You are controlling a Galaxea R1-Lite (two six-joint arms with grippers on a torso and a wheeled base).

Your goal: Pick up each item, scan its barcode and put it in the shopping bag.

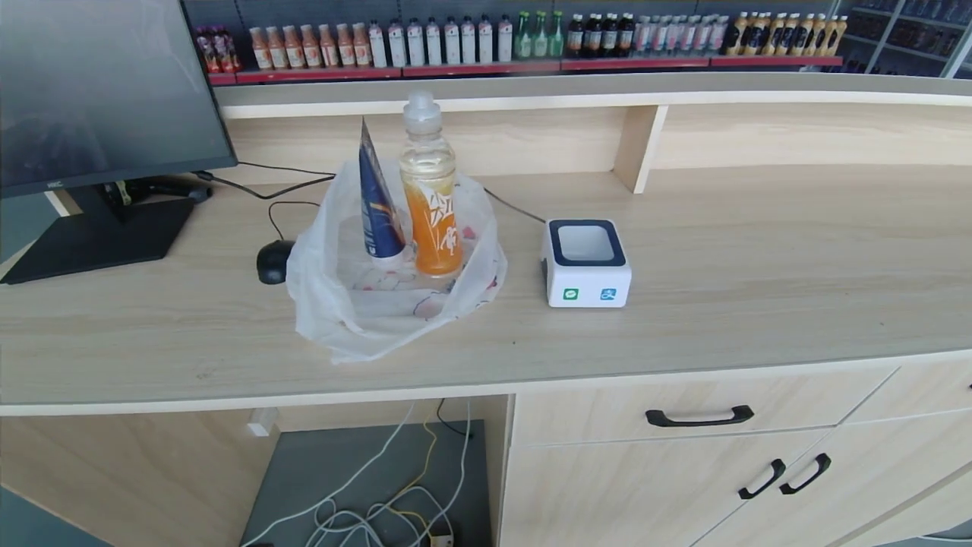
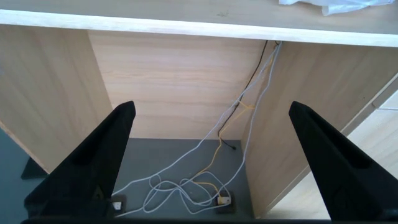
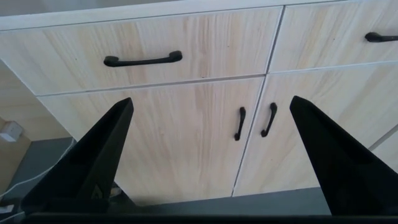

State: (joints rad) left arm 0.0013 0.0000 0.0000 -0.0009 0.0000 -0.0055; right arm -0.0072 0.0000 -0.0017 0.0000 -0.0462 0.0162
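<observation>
Tabletop (image 1: 759, 251): carries bag, scanner (image 1: 586, 264).
Shopping bag (image 1: 319, 296): limp, mouth slumped open, just left of scanner; snagged wall would likely drag contents.
Bottle (image 1: 430, 197): upright in bag, tall; nudge could topple it.
Tube (image 1: 376, 205): in bag, standing on cap, tilted, close beside bottle; probably falls if bottle shifts.
Left claw (image 2: 211, 109), right claw (image 3: 211, 102): spread, empty, about tabletop level; advancing could strike edge.
</observation>
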